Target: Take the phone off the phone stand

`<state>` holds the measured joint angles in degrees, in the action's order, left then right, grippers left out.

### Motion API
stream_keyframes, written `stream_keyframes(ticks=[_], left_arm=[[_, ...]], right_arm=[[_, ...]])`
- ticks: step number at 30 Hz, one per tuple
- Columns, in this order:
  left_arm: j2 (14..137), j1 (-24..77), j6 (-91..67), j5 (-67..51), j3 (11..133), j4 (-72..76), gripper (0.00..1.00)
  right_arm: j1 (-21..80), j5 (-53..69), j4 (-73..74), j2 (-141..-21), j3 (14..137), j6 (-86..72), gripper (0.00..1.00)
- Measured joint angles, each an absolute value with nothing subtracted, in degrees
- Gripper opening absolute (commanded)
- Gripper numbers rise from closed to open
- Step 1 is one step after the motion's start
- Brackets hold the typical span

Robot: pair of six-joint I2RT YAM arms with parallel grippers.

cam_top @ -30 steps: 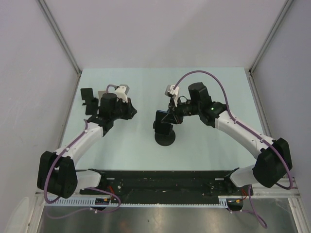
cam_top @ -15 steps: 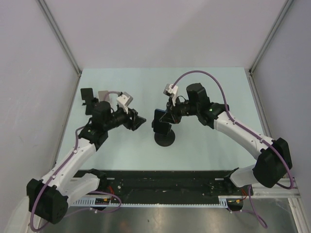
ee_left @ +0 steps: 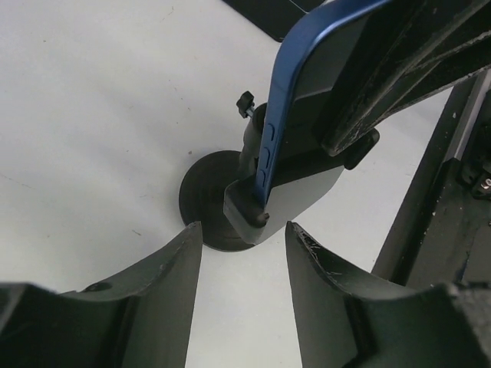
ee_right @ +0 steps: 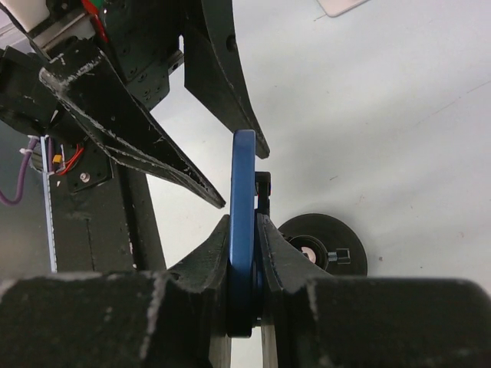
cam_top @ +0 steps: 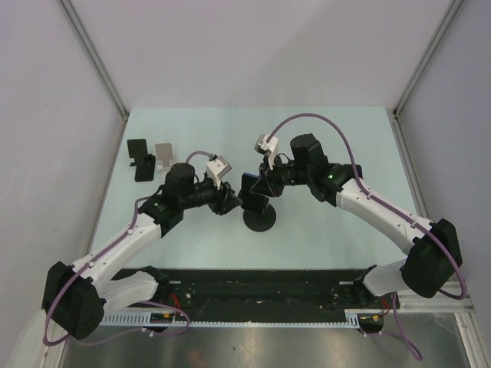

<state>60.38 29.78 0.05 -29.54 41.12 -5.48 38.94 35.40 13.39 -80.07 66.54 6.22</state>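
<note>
A blue phone point(cam_top: 251, 189) stands tilted in a black phone stand with a round base point(cam_top: 261, 219) mid-table. My right gripper point(cam_top: 265, 186) is shut on the phone's upper part; in the right wrist view both fingers press the phone's point(ee_right: 243, 192) faces, with the base point(ee_right: 322, 245) below. My left gripper point(cam_top: 230, 202) is open just left of the stand. In the left wrist view its fingers point(ee_left: 165, 284) frame the stand's cradle point(ee_left: 288, 201) and base point(ee_left: 203, 211). The phone's point(ee_left: 303, 100) lower edge sits in the cradle lip.
Two small stands sit at the back left, one black point(cam_top: 140, 157) and one pale point(cam_top: 164, 154). The black rail point(cam_top: 253, 287) with the arm bases runs along the near edge. Grey walls close in on the left and right.
My left arm has swung right, from beside the back-left stands to the phone stand, its gripper open. My right gripper stays shut on the phone and has shifted slightly left.
</note>
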Motion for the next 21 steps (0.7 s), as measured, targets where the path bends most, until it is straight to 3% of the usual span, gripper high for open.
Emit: stream_keyframes(ticks=[6,21], left_arm=[[60.49,31.77,-0.16,-24.27,41.39,-5.52,0.35],[60.47,35.88,-3.03,-14.39,42.30,-7.05,0.33]], right_arm=[[40.69,31.73,13.63,-79.59,66.54,6.26,0.00],[43.79,24.51,13.43,-79.26,66.54,7.62,0.00]])
